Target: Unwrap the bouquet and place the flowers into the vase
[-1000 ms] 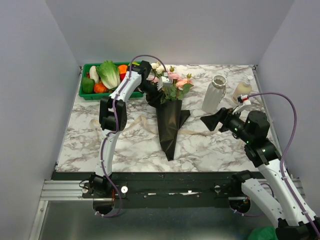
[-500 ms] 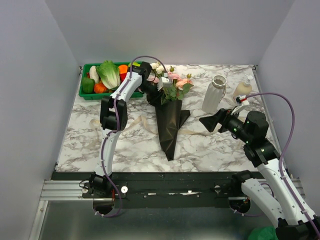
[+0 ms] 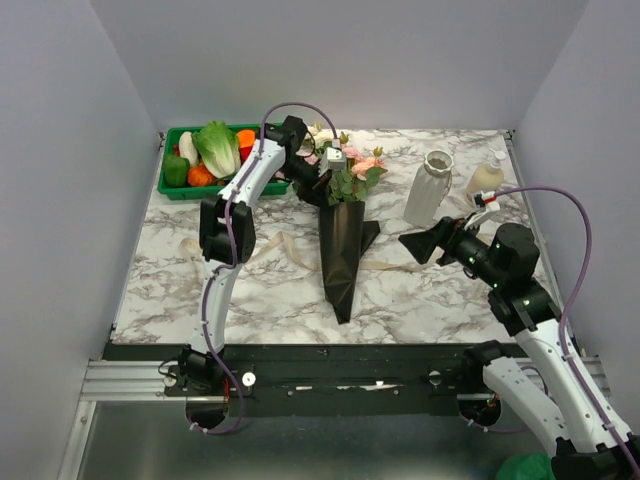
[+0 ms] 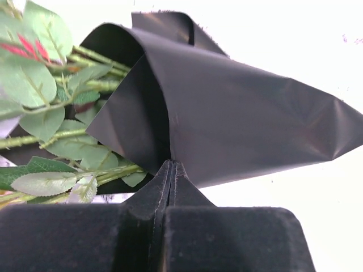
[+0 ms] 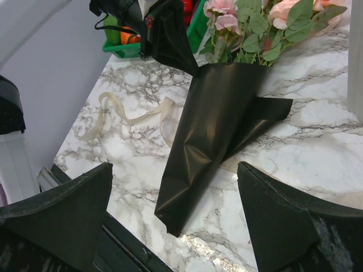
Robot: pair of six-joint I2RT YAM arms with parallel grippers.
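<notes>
The bouquet (image 3: 340,250) lies mid-table, a dark paper cone with its tip toward me. The flowers (image 3: 352,165), pink and cream roses with green leaves, stick out of its far end (image 5: 249,22). My left gripper (image 3: 318,186) is shut on the upper left rim of the black paper (image 4: 238,113), its fingertips (image 4: 170,165) pinching the paper's edge. The cream ribbon (image 5: 130,116) lies loose on the marble left of the cone. The white ribbed vase (image 3: 428,187) stands upright to the right. My right gripper (image 3: 415,243) hovers open right of the cone, nothing between its fingers (image 5: 68,209).
A green crate (image 3: 172,192) of toy vegetables stands at the back left, just behind the left arm. A small cream bottle (image 3: 487,180) stands right of the vase. More ribbon (image 3: 385,265) trails from the cone's right side. Grey walls close in the table.
My left gripper has closed onto the rim of the paper, and the cone has shifted slightly. The right arm has hardly moved and stays open.
</notes>
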